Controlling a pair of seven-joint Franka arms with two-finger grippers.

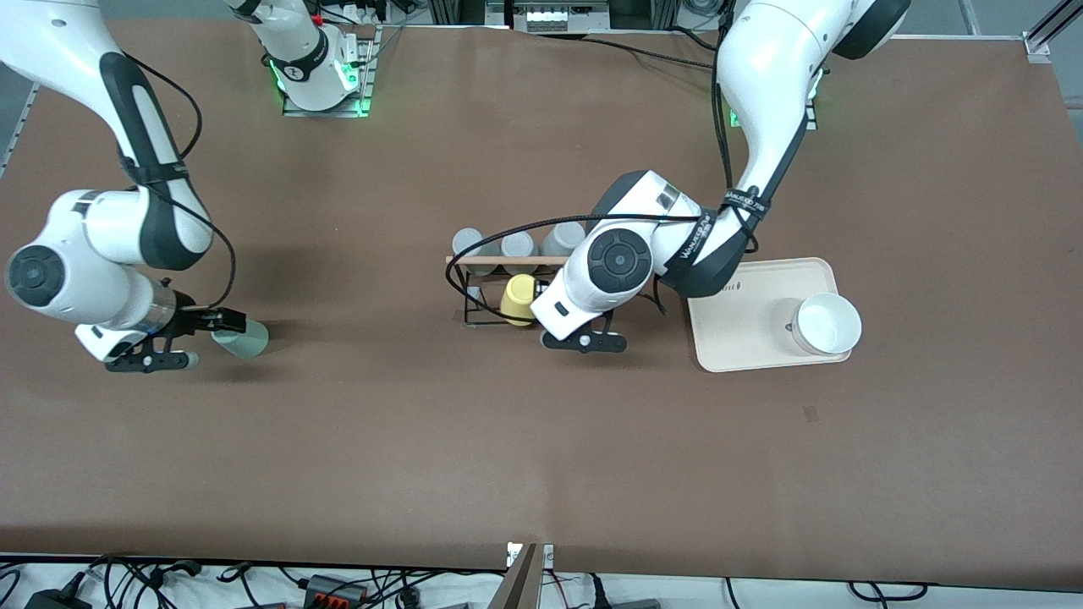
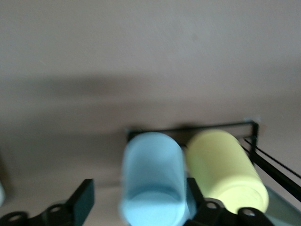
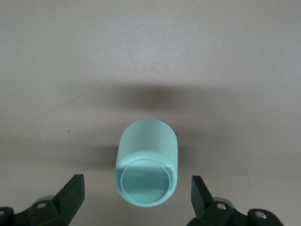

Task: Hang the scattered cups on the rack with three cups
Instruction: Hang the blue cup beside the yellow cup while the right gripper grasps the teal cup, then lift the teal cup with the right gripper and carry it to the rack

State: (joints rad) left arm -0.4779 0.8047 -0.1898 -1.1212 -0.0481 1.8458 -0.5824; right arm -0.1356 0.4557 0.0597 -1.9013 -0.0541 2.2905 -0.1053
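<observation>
Take the front view as your clock dial. Your right gripper (image 1: 211, 340) is low over the table toward the right arm's end, and the pale mint green cup (image 1: 243, 337) stands upside down at about three o'clock from that wrist. The cup's long axis runs roughly upright from the table. In the right wrist view its flat base faces the right gripper (image 3: 136, 186) and its mouth points away. The fingers (image 3: 70, 194) are spread wide to either side of the cup (image 3: 146, 169), with clear table showing between each finger and the cup wall. You are lined up end-on, so I judge the next move turns on whether a squeeze across the cup's width catches enough of the base end. How far the fingers overlap the cup is hard to tell from here.

The rack (image 1: 499, 263) stands at three o'clock from this cup, well apart, so the right arm is much the nearer one to the cup.

Your left gripper (image 1: 584, 340) is at the rack's front. In the blurred left wrist view the light blue cup (image 2: 153, 176) sits just beside the yellow tumbler (image 2: 225, 172) at the frame. One finger appears to touch it and the other finger (image 2: 83, 200) stands off, so the left gripper (image 2: 138, 200) looks unclamped.
</observation>
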